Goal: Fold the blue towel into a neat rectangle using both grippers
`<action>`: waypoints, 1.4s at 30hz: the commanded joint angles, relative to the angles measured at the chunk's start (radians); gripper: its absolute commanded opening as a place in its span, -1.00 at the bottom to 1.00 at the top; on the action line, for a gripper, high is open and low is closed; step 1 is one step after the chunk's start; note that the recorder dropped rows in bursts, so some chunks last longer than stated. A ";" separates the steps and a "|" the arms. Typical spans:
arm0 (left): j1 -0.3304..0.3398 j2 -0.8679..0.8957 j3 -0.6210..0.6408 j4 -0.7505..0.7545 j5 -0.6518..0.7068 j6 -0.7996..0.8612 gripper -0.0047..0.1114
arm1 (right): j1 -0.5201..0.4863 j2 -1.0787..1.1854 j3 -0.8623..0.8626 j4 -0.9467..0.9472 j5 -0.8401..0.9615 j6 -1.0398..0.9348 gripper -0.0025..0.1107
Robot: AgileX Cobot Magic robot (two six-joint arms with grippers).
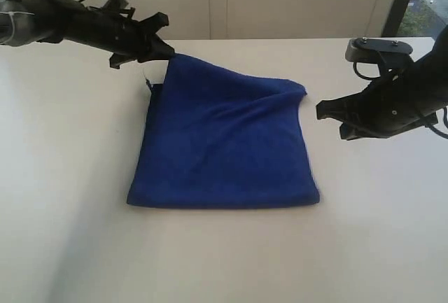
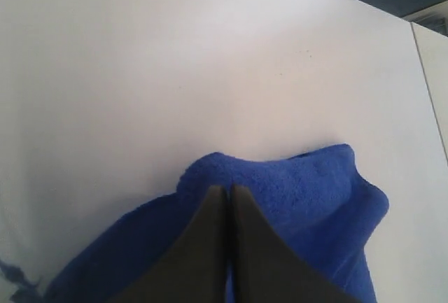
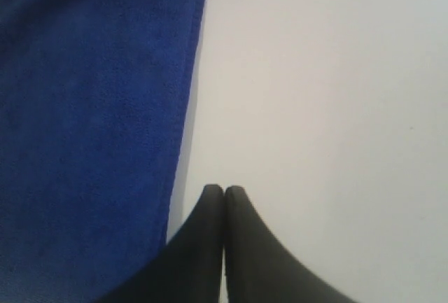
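The blue towel (image 1: 224,142) lies folded on the white table, its near edge flat and its far left corner raised off the surface. My left gripper (image 1: 168,52) is shut on that raised corner. In the left wrist view the jaws (image 2: 228,189) are pressed together with blue towel (image 2: 301,184) bunched around their tips. A loose blue thread (image 1: 149,86) hangs below the held corner. My right gripper (image 1: 320,110) hovers just right of the towel's far right corner, shut and holding nothing. In the right wrist view its tips (image 3: 224,189) sit beside the towel's edge (image 3: 91,107) without touching it.
The white table (image 1: 70,177) extends bare on all sides of the towel. A pale wall runs along the table's far edge, and a window (image 1: 427,2) shows at the top right.
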 commanded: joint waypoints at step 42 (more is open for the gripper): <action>0.015 0.034 -0.003 0.338 0.061 0.004 -0.91 | -0.020 0.211 -0.300 0.086 -0.011 -0.002 -0.96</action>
